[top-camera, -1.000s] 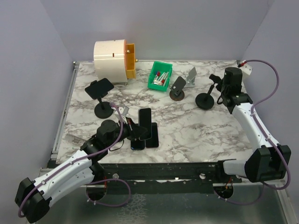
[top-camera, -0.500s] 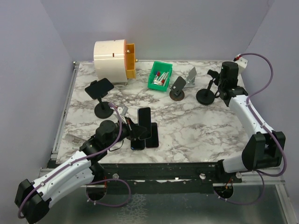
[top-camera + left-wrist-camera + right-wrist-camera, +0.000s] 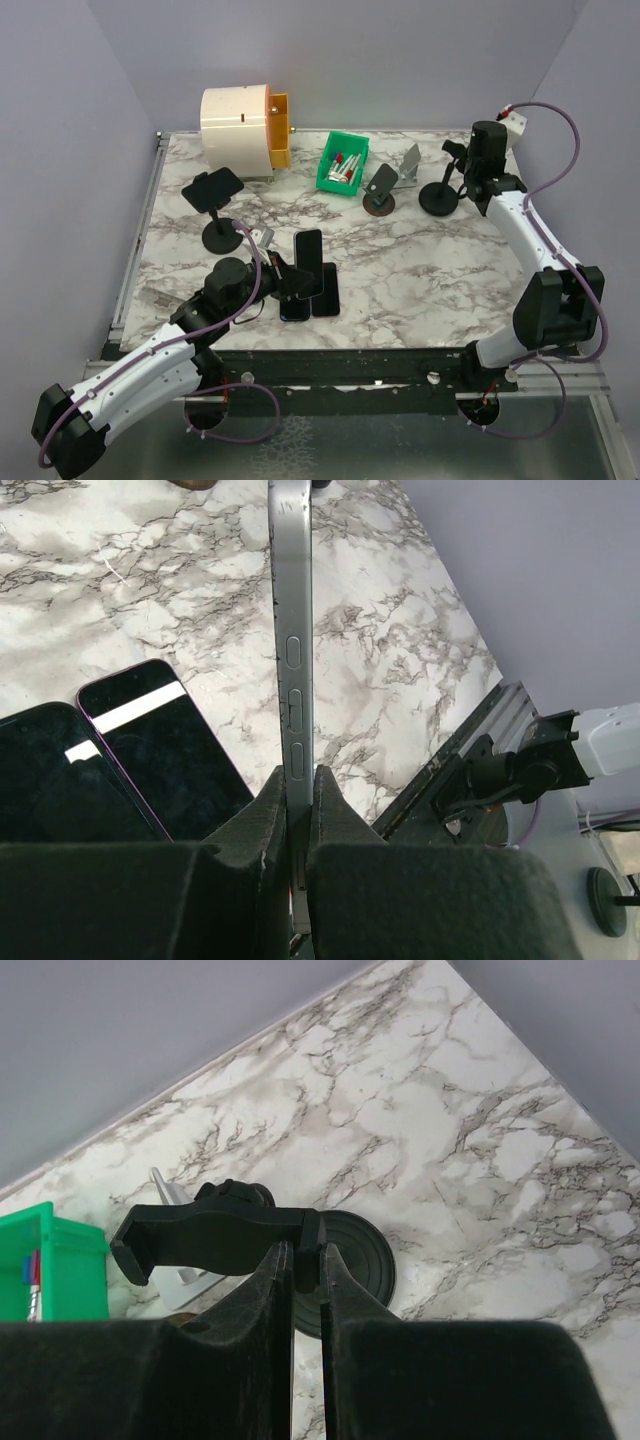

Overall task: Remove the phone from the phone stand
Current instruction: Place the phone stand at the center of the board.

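**Phone pinched by its faces in the left end effector; right end effector clamped on a stand**

The left end effector point(image 3: 300, 776) is closed on the two flat faces of the phone point(image 3: 292, 630). You are holding it on edge, near 6 o'clock on the bench point(image 3: 420, 270), with its side buttons toward the wrist camera.

Treat the phone as a thin, rigid slab. Its metal rim and glass faces are probably slick, it likely has some weight for its size, and the glass would not forgive a drop. The hold looks to sit near one end, so the long free length may swing. A pinch across the faces closer to mid-length would be steadier.

Directly below it a purple-edged phone point(image 3: 160, 735) and a second flat phone point(image 3: 50, 775) lie side by side, screens up.

The right end effector point(image 3: 307, 1255) is closed on the cradle point(image 3: 215, 1235) of a black stand point(image 3: 440, 198) at about 2 o'clock. No phone shows in that cradle.

Containers:
- **Green bin** point(image 3: 335, 185), near 12 o'clock: holds small red and white tube-like items, too small to name.
- **White drum** point(image 3: 235, 130), at 11 o'clock: has an orange insert point(image 3: 279, 130) on its side, and its contents are hidden.
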{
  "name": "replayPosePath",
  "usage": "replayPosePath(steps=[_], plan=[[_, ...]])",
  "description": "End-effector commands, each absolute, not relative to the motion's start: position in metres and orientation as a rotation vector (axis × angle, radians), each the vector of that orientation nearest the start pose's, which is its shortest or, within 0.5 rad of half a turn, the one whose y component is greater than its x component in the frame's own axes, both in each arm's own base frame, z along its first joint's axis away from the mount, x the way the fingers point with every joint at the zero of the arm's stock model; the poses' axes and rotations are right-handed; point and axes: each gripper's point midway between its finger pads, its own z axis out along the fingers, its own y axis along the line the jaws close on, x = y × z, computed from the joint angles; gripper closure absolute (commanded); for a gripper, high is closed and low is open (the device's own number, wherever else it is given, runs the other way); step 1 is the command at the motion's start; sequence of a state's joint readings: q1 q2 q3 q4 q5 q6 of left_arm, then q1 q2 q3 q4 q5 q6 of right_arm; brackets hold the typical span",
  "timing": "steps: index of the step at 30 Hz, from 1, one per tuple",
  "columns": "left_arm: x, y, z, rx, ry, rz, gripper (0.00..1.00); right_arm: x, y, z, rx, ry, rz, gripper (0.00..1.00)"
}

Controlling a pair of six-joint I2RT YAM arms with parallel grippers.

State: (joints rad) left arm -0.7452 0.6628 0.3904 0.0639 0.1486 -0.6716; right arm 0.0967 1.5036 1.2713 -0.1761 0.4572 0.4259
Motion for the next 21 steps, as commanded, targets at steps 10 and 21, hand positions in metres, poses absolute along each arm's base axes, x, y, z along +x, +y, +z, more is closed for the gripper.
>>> replayPosePath(steps=[10,21], plan=[[0.189,-0.238,0.203,0.179,1.842,-1.126,1.0,0.48,-0.015,0.255,0.61,1.797,-0.073,1.0],[0.188,-0.237,0.205,0.182,1.826,-1.13,1.0,0.475,-0.012,0.254,0.572,1.835,-0.078,0.38]])
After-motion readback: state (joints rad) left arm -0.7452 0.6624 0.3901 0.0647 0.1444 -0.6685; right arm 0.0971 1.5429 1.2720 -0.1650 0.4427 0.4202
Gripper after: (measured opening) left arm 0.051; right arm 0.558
